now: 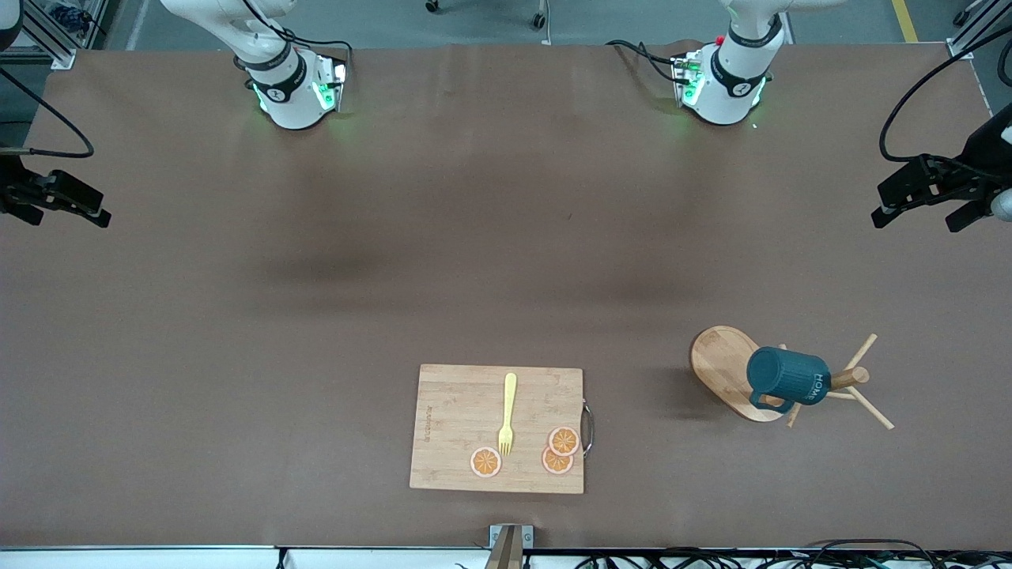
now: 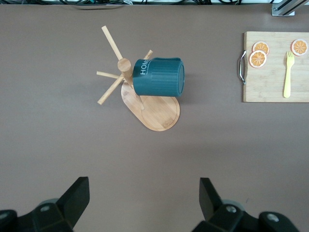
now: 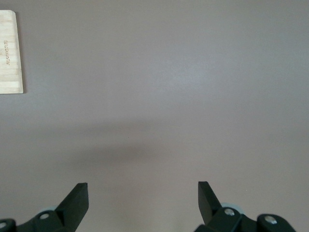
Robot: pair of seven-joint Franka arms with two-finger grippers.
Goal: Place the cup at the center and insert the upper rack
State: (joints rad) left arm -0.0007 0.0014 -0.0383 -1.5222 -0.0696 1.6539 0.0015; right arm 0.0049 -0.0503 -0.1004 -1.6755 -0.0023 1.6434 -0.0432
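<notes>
The cup (image 1: pixel 787 378), dark teal and ribbed with white "HOME" on its side, hangs tipped on a peg of the upper rack (image 1: pixel 721 365). The rack is a light wooden mug tree with an oval base, standing toward the left arm's end of the table. The left wrist view shows the cup (image 2: pixel 159 77) on the rack (image 2: pixel 157 113) from above. My left gripper (image 1: pixel 921 217) (image 2: pixel 145 186) hangs open and empty, high over the table's left-arm end, away from the rack. At the right arm's end my right gripper (image 1: pixel 67 215) (image 3: pixel 143 191) is open over bare table.
A rectangular wooden cutting board (image 1: pixel 458 427) (image 2: pixel 270 82) (image 3: pixel 10 53) lies near the front camera's edge, beside the rack toward the right arm's end. On it are a yellow fork (image 1: pixel 507 412) and orange slices (image 1: pixel 563 440). Brown tabletop stretches between the arm bases and these objects.
</notes>
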